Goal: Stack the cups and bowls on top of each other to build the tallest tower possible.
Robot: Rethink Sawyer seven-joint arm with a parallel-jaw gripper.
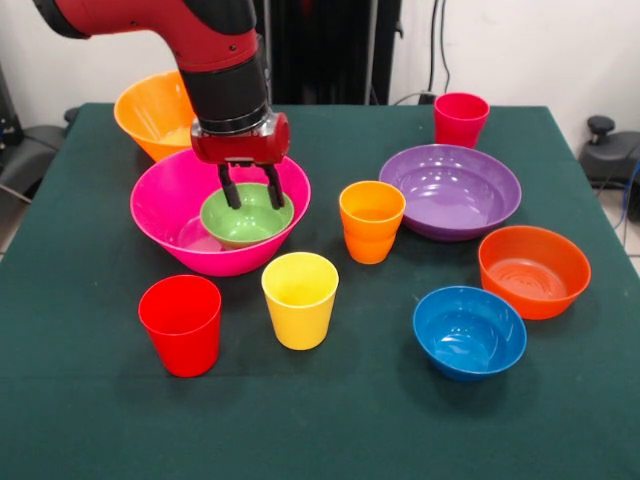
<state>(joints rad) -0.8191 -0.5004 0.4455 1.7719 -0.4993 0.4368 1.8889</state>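
The small green bowl (250,222) sits inside the big hot-pink bowl (165,205) at the table's middle left. My gripper (251,193) hangs straight over the green bowl. Its two dark fingers are apart, with their tips at the bowl's far rim, so it looks open. The red cup (181,325) and the yellow cup (300,300) stand in front of the pink bowl. The orange cup (371,222) stands to its right. The crimson-pink cup (460,120) stands at the back right.
The big orange-yellow bowl (148,112) sits behind the pink bowl, partly hidden by the arm. The wide purple bowl (450,190), the medium orange bowl (533,270) and the blue bowl (469,331) lie on the right half of the green tablecloth (330,420).
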